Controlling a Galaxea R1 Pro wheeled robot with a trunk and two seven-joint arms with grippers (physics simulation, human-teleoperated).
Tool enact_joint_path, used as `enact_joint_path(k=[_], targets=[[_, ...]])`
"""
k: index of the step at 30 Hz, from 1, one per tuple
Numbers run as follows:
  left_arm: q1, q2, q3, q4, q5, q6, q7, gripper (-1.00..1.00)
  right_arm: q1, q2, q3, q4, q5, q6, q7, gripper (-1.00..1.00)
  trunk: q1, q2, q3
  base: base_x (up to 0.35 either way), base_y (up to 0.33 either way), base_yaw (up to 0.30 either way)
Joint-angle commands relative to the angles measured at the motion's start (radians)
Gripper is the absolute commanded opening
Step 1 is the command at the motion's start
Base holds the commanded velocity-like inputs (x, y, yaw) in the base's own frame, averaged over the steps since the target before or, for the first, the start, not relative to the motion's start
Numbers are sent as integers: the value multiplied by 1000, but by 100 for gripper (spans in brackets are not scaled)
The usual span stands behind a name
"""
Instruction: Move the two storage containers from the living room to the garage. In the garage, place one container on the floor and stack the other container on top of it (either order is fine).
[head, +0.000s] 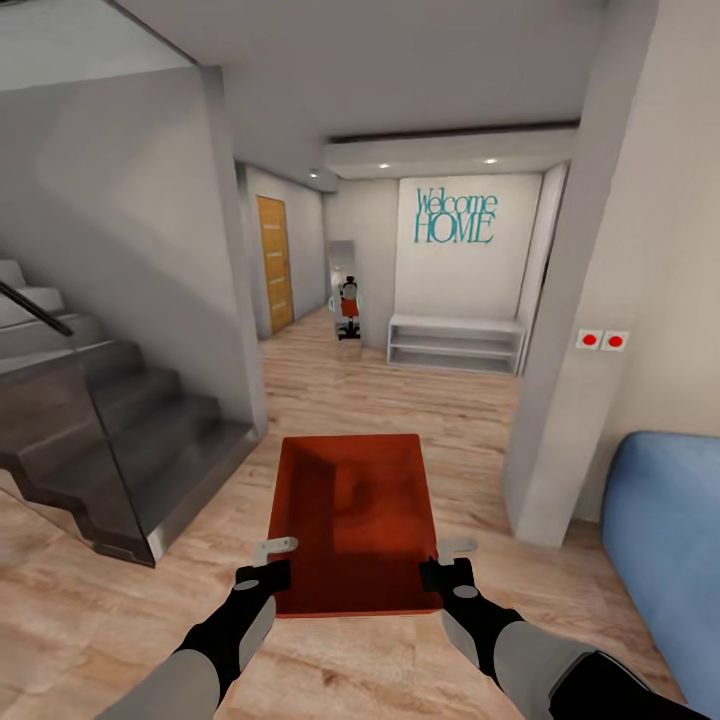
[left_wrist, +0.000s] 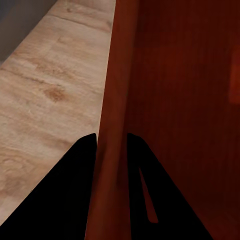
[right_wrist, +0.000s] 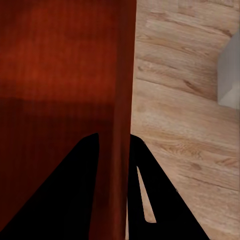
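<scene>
An orange-red open-top storage container (head: 352, 520) hangs level in front of me above the light wood plank floor. My left gripper (head: 278, 556) is shut on its left wall near the near corner, and my right gripper (head: 446, 558) is shut on its right wall. In the left wrist view the thin wall (left_wrist: 112, 150) runs between the two dark fingers (left_wrist: 75, 185). The right wrist view shows the same grip on the container wall (right_wrist: 119, 150). The bin is empty inside.
A dark staircase with a glass side panel (head: 100, 440) rises at left. A white wall corner (head: 560, 400) and a blue sofa (head: 665, 540) stand at right. Ahead, the hallway leads to a white shelf (head: 455, 342), a "Welcome HOME" wall and a wooden door (head: 274, 262).
</scene>
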Motion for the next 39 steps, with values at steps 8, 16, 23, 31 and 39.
enact_joint_path(k=[8, 16, 23, 31, 39], targets=[[-1, 15, 25, -1, 28, 5, 7, -100, 0, -9, -34, -5, 13, -20, -1, -100, 1, -1, -2, 322, 0, 0], [-1, 15, 25, -1, 28, 5, 7, -100, 0, -9, -34, -4, 13, -21, -1, -100, 1, -1, -2, 322, 0, 0], [-1, 15, 25, -1, 28, 5, 7, -100, 0, -9, -34, -5, 13, -20, -1, -100, 1, -1, -2, 322, 0, 0], [-1, 15, 25, -1, 28, 5, 7, -100, 0, -9, -33, -5, 13, -18, -1, -100, 1, -1, -2, 322, 0, 0], [-1, 26, 25, -1, 30, 5, 7, -100, 0, -7, -33, -5, 13, -13, -7, -100, 1, -1, -2, 322, 0, 0]])
